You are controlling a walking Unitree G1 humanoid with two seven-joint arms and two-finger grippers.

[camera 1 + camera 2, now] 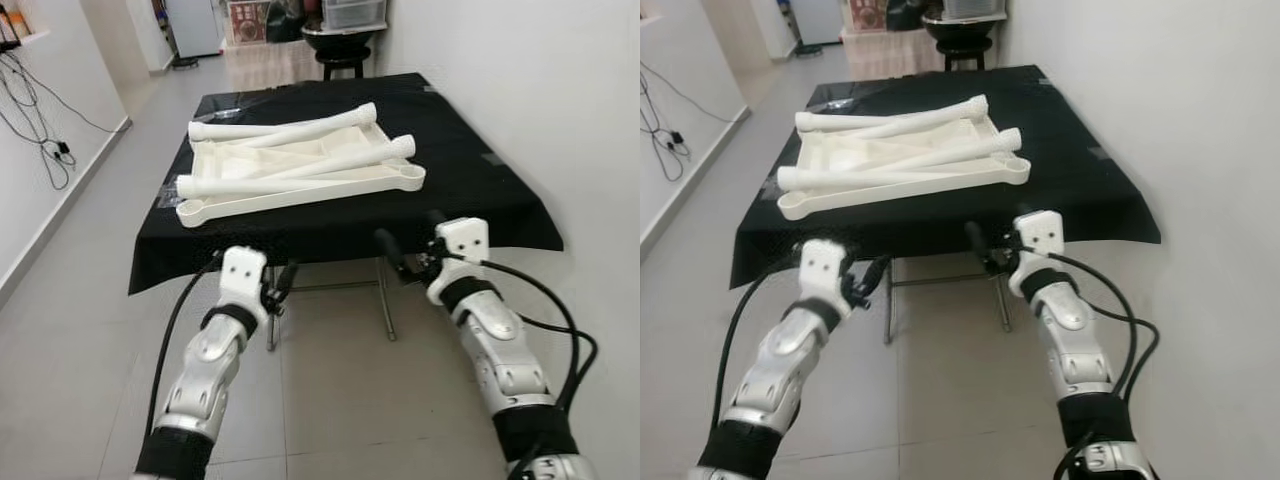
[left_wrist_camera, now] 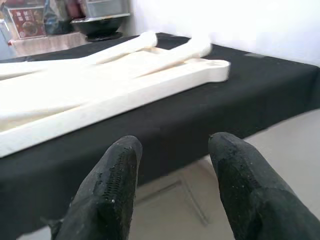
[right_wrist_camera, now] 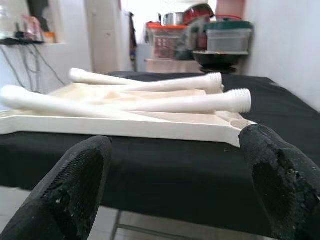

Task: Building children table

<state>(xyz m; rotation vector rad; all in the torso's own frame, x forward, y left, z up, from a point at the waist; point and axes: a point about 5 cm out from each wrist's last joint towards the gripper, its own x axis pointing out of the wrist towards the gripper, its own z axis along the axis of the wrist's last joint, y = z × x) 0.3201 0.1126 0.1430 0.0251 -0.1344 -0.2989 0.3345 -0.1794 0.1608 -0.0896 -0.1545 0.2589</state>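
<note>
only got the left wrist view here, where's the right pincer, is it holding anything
observer: the right pincer is open and empty, just short of the near edge of the black-clothed table.
operator: left one level with it
observer: roughly. the left pincer sits a bit lower and nearer the robot, also open.
operator: anything past the table
observer: a black round stool stands at the far end.

We count one white tabletop (image 1: 300,185) lying on one black-draped counter (image 1: 470,170), with four white table legs (image 1: 310,130) resting across it, and behind the counter one black stool (image 1: 342,62).
</note>
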